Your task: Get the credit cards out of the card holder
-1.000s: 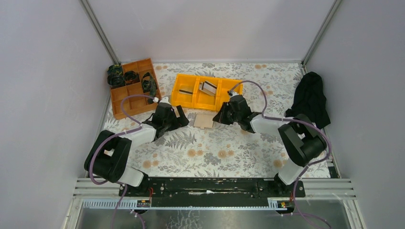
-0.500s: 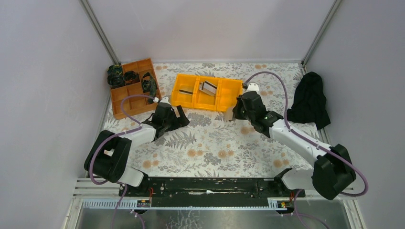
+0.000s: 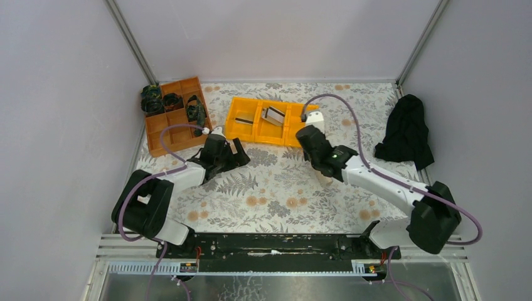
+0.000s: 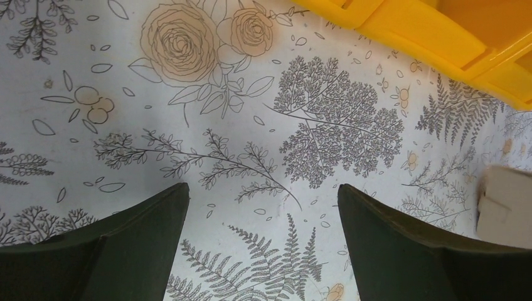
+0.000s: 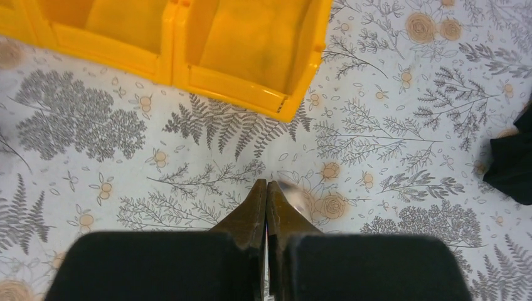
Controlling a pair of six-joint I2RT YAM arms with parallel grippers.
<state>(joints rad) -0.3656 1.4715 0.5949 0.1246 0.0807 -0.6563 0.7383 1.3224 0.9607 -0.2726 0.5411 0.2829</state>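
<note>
Two cards (image 3: pixel 274 115) already lie in the bin (image 3: pixel 241 108), the holder (image 4: pixel 505 204) is held up above the table (image 4: pixel 125 125) in front of it, the left hand (image 4: pixel 262 191) is wide open and empty, the right hand (image 5: pixel 267 185) is closed on the holder, so little seems left.

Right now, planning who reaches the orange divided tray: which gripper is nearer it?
Left. The left gripper hovers just right of the orange tray's near corner; the right gripper is farther right, before the yellow bin's right end.
</note>
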